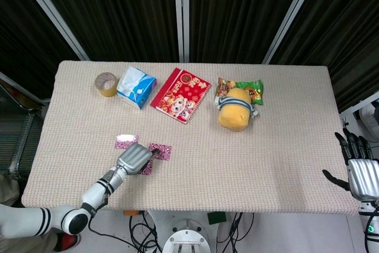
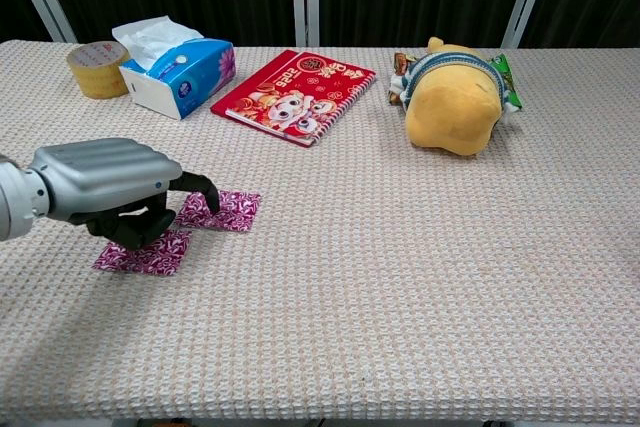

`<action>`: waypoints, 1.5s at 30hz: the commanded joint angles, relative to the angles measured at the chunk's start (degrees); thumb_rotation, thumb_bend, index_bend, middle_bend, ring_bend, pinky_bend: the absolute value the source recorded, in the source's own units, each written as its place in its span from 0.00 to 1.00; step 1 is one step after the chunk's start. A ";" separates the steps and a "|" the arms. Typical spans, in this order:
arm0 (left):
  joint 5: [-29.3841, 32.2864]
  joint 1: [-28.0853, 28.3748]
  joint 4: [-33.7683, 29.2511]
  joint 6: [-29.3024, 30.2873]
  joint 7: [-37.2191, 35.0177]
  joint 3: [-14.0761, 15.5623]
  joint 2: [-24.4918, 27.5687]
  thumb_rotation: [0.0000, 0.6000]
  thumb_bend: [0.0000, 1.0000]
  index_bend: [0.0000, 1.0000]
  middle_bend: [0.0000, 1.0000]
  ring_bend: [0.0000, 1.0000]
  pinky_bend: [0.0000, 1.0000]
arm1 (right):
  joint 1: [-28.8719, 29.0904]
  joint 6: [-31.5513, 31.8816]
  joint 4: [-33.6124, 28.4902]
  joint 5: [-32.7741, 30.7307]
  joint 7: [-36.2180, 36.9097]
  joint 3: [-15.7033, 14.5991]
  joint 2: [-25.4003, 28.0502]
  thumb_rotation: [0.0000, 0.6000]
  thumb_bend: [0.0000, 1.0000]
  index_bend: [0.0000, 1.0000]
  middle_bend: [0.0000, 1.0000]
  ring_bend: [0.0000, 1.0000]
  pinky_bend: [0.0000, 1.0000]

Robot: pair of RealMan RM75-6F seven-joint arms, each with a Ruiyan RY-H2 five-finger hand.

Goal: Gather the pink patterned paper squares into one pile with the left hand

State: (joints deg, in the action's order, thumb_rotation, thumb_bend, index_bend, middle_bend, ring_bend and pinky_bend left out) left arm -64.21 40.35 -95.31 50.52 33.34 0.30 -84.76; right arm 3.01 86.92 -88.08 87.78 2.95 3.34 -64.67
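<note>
Three pink patterned paper squares lie flat on the tabletop [image 1: 278, 146] around the left hand [image 1: 132, 158]. One square [image 2: 222, 210] sits just past the fingertips, its edges running roughly along the tabletop's front edge in the chest view and slightly turned in the head view; a dark fingertip [image 2: 207, 190] curls down onto its near-left part. A second square [image 2: 145, 252] lies under and just in front of the hand, partly covered by the palm and thumb, with its visible corner pointing toward the robot's side. A third square [image 1: 126, 141] lies just beyond the hand on its left, apart from the other two and untouched. The squares are longer from left to right. The left hand is palm down, knuckles up, its grey back nearly level, fingers curled downward and pressing on paper rather than gripping anything; the forearm reaches in from the near left corner at a slant. The right hand [image 1: 360, 170] hangs off the tabletop's right end, well away, fingers spread apart and empty.
</note>
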 commanded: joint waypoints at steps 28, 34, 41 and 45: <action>-15.28 -11.64 2.61 11.63 -11.90 5.72 2.37 0.65 0.15 0.23 0.00 0.00 0.14 | -1.66 5.38 -2.55 1.59 1.25 1.13 3.32 1.00 0.33 0.00 0.00 0.00 0.00; -14.17 -11.56 3.83 10.76 -11.94 4.35 1.80 0.73 0.16 0.24 0.00 0.00 0.14 | -1.52 4.74 -2.30 1.42 0.98 0.99 2.75 1.00 0.33 0.00 0.00 0.00 0.00; -13.67 -11.21 5.12 8.80 -10.62 4.30 0.71 0.84 0.17 0.24 0.00 0.00 0.14 | -1.27 4.32 -2.60 1.14 0.29 1.22 2.71 1.00 0.33 0.00 0.00 0.00 0.00; -13.47 -11.28 5.66 8.53 -10.57 4.00 0.26 0.94 0.17 0.24 0.00 0.00 0.14 | -1.23 4.21 -2.79 1.13 0.01 1.22 2.79 1.00 0.33 0.00 0.00 0.00 0.00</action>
State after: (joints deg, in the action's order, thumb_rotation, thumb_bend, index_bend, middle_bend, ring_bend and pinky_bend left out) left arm -77.70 29.09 -89.66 59.06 22.78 4.32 -84.48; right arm 1.78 91.12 -90.87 88.90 2.96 4.56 -61.88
